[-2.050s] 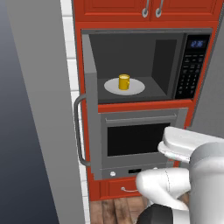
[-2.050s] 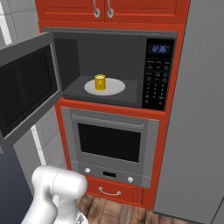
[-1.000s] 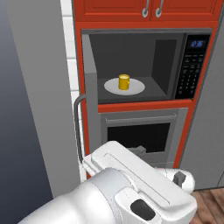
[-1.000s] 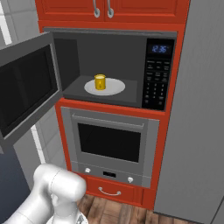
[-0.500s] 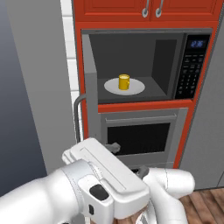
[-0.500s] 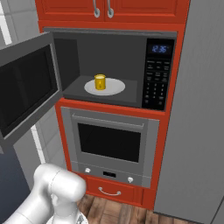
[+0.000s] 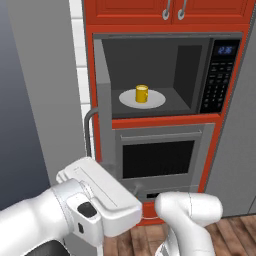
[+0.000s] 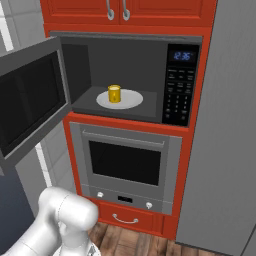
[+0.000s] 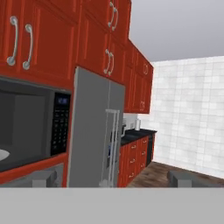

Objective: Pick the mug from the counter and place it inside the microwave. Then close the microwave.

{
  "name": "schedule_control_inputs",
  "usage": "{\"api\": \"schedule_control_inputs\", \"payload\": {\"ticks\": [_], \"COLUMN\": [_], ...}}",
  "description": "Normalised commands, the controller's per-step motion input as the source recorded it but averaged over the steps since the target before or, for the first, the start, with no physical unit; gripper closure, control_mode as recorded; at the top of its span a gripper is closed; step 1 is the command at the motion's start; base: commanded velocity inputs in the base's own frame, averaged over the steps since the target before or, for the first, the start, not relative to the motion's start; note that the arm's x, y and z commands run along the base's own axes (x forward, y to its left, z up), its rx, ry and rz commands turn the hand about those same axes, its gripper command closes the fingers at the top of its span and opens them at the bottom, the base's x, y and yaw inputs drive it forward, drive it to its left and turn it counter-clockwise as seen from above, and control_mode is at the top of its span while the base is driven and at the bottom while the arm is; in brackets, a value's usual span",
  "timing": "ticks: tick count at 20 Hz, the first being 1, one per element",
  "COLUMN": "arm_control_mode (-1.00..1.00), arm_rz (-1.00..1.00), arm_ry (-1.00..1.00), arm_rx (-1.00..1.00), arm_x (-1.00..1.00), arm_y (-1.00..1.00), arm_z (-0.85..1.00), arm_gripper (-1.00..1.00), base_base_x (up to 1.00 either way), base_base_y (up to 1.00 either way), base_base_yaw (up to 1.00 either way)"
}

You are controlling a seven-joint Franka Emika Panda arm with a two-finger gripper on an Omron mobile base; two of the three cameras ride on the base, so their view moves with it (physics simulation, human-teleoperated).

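Observation:
The small yellow mug (image 7: pixel 142 93) (image 8: pixel 114 93) stands upright on the white round plate (image 7: pixel 156 100) (image 8: pixel 131 101) inside the microwave (image 7: pixel 172 75) (image 8: pixel 150 65). The microwave door (image 8: pixel 30 100) hangs wide open to the left, and the left base view shows it edge-on with its bar handle (image 7: pixel 88 131). My gripper (image 9: pixel 116 178) is open, its fingertips (image 9: pixel 43 177) far apart with nothing between them, well away from the mug. My white arm (image 7: pixel 90 210) (image 8: pixel 62 220) sits low in front of the oven. A black counter (image 9: pixel 139 132) shows far off beyond the fridge.
A grey oven (image 7: pixel 157 157) (image 8: pixel 125 162) with a dark window sits under the microwave, with a red drawer (image 8: pixel 125 217) below it. A tall grey fridge (image 9: pixel 94 131) stands right of the microwave. Red cabinets (image 8: pixel 115 10) hang above. The floor is wood.
My arm has swung across the bottom of the left base view, from the lower right toward the lower left. The mug and the microwave door have not moved. The gripper stays open.

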Motion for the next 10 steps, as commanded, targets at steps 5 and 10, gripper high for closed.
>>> {"api": "schedule_control_inputs", "payload": {"ticks": [5,10], "arm_control_mode": [-1.0,-1.0], "arm_rz": [-0.03,-0.12], "arm_ry": [0.04,0.0], "arm_rx": [-0.05,-0.01], "arm_x": [0.27,0.14], "arm_y": [0.24,0.02], "arm_z": [-0.01,-0.13], "arm_gripper": [-1.0,-1.0], "base_base_x": [0.0,0.0], "base_base_y": [0.0,0.0], "base_base_yaw": [0.0,0.0]}}
